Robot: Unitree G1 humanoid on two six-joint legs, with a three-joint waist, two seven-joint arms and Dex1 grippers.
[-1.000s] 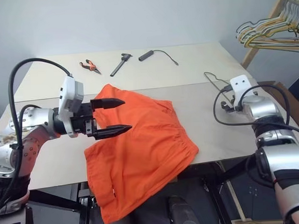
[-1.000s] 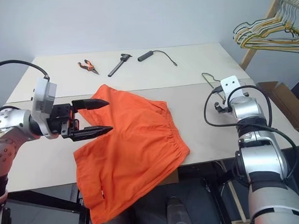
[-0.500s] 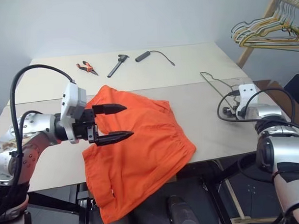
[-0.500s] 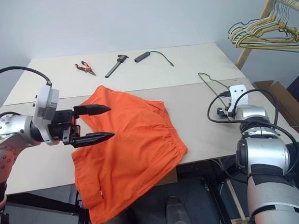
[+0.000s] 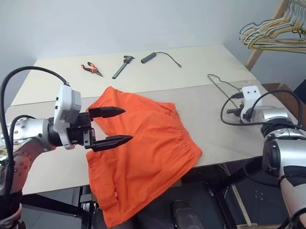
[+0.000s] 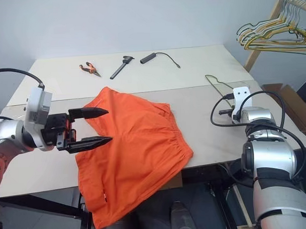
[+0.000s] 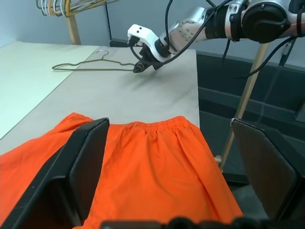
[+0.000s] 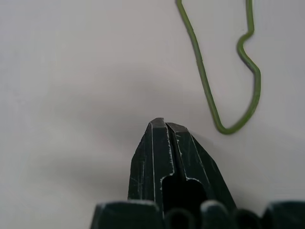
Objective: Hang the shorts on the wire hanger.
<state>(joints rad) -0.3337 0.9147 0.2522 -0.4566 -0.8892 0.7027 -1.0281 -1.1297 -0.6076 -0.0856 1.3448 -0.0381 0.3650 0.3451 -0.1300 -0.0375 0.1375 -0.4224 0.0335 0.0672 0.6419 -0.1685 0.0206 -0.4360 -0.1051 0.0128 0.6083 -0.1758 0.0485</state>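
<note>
Table (image 5: 214, 137) with shorts (image 5: 144, 150), wire hanger (image 7: 86, 67)

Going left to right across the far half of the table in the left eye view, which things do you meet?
Orange-handled pliers → black tool → black stick with a cable → wire hanger. The bunch of hangers hangs beyond the table's right side.

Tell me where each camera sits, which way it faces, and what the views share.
Left and right eye views: on the head, looking forward and down at the table; both arms show.
Left wrist view: on the left wrist, looking between open fingers over the shorts toward the right gripper.
Right wrist view: on the right wrist, looking along the shut right gripper at the tabletop.
Shared: the wire hanger appears in all.
</note>
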